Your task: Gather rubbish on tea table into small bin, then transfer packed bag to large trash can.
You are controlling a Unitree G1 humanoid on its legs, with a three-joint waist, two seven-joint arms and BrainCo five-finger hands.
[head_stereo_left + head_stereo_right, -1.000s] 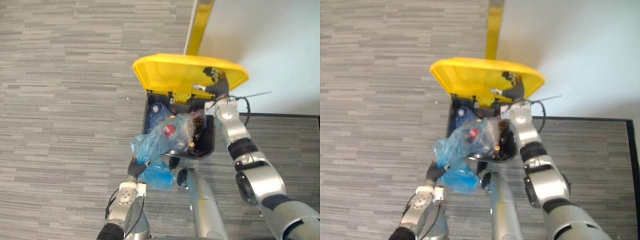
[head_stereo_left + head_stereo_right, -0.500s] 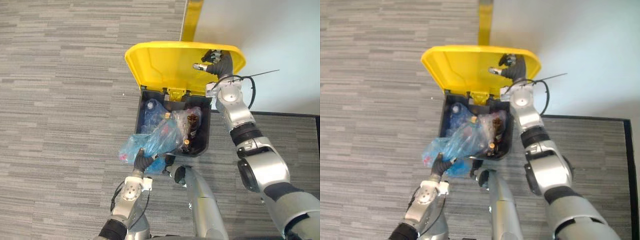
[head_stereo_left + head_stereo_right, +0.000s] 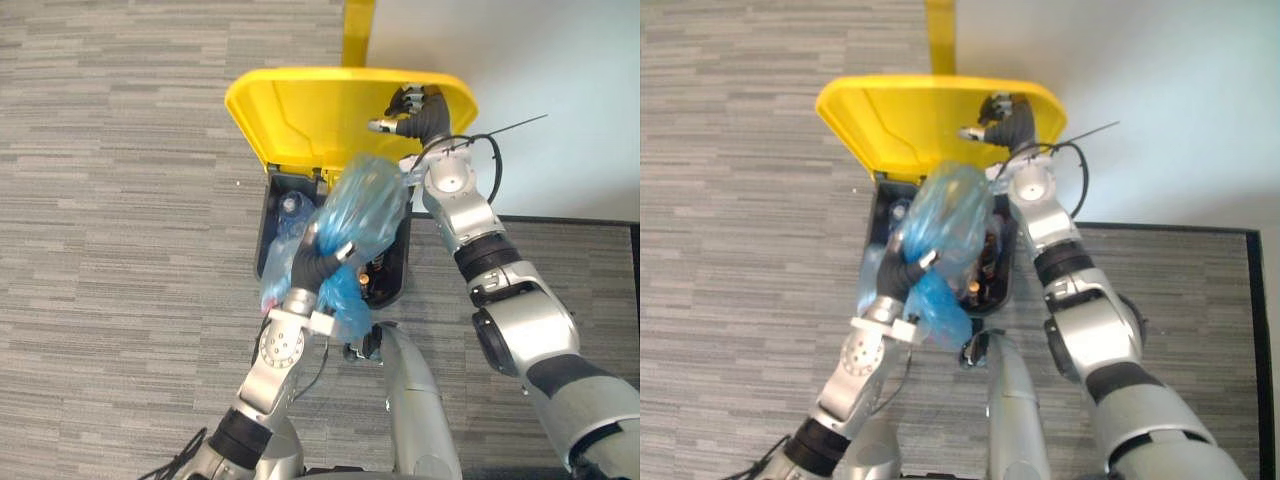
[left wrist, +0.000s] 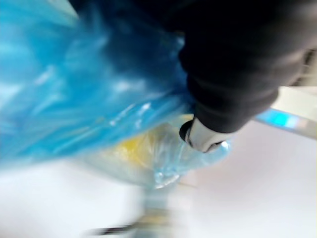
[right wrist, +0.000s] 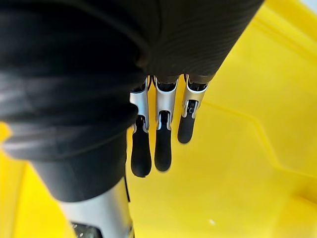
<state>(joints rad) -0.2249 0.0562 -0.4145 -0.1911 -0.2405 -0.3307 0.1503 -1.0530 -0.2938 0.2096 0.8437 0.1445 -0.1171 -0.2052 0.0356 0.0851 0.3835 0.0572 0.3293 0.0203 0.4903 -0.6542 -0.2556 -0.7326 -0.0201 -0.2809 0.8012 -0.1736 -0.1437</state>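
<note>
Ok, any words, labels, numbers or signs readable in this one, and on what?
None can be read.
The yellow lid of the large trash can is plain.
The blue rubbish bag in the left hand bears no print that shows.
Any print on the rubbish inside the can is too small to read.

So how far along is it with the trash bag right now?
Done: the blue bag is packed and is at the large trash can, whose yellow lid the right hand props open with straight fingers. In hand: the left hand grips the bag, held above the can's opening. Left: lower it in, release, and let the lid close.
</note>
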